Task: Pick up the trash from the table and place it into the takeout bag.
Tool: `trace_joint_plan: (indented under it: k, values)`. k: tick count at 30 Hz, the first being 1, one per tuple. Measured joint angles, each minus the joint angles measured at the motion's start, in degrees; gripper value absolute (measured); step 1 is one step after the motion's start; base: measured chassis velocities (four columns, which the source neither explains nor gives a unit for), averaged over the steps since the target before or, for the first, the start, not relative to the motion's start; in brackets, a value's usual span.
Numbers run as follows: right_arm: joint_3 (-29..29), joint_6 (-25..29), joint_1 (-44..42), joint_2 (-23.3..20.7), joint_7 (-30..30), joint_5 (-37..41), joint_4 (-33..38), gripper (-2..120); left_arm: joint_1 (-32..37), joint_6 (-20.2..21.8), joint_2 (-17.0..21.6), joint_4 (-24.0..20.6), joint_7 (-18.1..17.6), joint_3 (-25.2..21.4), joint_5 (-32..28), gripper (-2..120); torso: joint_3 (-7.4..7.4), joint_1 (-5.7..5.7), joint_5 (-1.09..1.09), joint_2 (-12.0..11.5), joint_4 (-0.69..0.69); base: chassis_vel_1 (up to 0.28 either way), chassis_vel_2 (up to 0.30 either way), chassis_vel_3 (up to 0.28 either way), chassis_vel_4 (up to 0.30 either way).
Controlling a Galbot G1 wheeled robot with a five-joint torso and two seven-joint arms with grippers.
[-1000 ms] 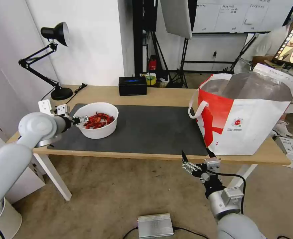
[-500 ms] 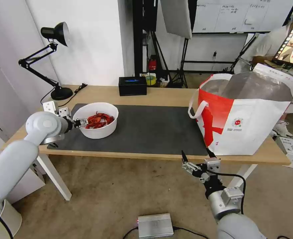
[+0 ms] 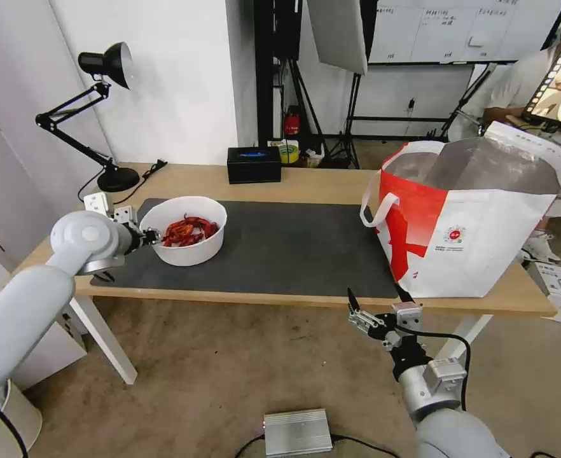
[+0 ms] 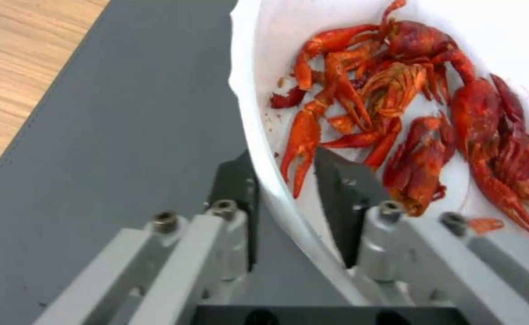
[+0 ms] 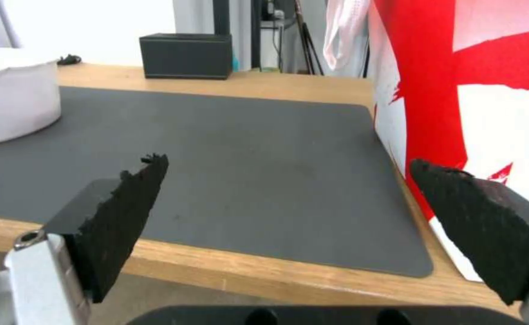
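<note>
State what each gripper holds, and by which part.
Left gripper holds nothing yet; it is closing on the white bowl of crayfish shells by its left rim. Right gripper holds nothing.

White bowl [image 3: 187, 236] (crayfish scraps) upright on mat [image 3: 280, 248].

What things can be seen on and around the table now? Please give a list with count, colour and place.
bowl: one, white, left end of the mat, red crayfish shells inside
mat: one, dark grey, on the table
table: one, light wood, white legs
bag: one, white and red with foil lining, open, right end of the table
box: one, black with blue top, back edge of the table
lamp: one, black, back left corner of the table
metal unit: one, silver, on the floor
left gripper: fingers astride the bowl's rim, one inside, one outside
right gripper: open, just in front of the table's front edge
</note>
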Motion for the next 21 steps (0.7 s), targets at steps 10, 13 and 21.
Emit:
trace_joint_plan:
  k: [10, 13, 21]
  values:
    - [0.0, 0.0, 0.0, 0.0, 0.0, 0.0, 0.0, 100, 0.6, 0.0, 0.1, -0.6, 0.2, -0.9, -0.1, 0, 0.0, 0.0, 0.0, 0.0, 0.0, 0.0, 0.0, 0.0, 0.0]
    - [0.0, 0.0, 0.0, 0.0, 0.0, 0.0, 0.0, 100, 0.6, -0.5, 0.4, -1.1, 0.4, -1.4, -0.2, 0, 0.0, 0.0, 0.0, 0.0, 0.0, 0.0, 0.0, 0.0, 0.0]
    - [0.0, 0.0, 0.0, 0.0, 0.0, 0.0, 0.0, 100, 0.2, -2.7, 1.3, -5.6, 1.8, -2.3, -1.2, 0, 0.0, 0.0, 0.0, 0.0, 0.0, 0.0, 0.0, 0.0, 0.0]
